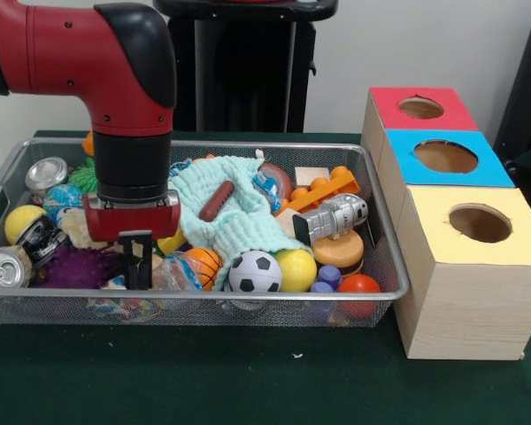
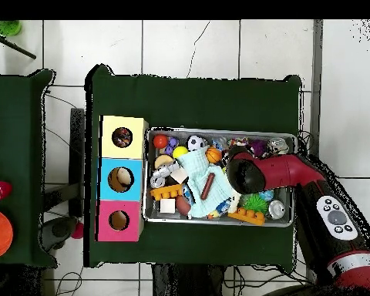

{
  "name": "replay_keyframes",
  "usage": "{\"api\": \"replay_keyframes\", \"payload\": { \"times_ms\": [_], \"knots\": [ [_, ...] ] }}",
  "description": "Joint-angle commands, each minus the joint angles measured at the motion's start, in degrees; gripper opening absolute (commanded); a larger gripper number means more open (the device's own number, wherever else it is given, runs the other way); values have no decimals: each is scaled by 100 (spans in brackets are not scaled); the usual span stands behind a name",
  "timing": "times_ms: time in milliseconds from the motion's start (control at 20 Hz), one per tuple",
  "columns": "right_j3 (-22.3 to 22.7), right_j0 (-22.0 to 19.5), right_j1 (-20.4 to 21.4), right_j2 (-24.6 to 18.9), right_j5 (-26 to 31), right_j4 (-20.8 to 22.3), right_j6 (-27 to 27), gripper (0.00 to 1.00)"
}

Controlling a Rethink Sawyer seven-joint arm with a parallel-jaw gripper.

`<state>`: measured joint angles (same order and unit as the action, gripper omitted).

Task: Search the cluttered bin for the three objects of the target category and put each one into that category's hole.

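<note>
The hand hangs low in the cluttered bin, beside the small basketball; its fingers are pinched together. A multicolour patterned fabric piece seems to lie under it by the bin's near wall (mostly hidden by mesh). The risk, I judge: the hand snags the mint-green cloth or a ball instead, dragging clutter along. The hole in the yellow-topped box stands outside the bin, beyond its opposite end.
</note>
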<state>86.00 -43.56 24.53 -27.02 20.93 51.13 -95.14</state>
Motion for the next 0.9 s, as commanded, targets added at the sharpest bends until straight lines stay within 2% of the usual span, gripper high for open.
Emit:
{"api": "replay_keyframes", "payload": {
  "times_ms": [50, 350, 400, 550, 900],
  "knots": [
    [-402, -6, -296, 71, -144, 658, 759, 0],
    [-447, 72, -232, 113, -123, 787, 706, 0],
    [-443, 57, -231, 98, -147, 820, 625, 100],
    [-398, 22, -219, 36, -287, 859, 602, 100],
    [-357, 48, -202, -15, -131, 957, 826, 100]
  ]
}}
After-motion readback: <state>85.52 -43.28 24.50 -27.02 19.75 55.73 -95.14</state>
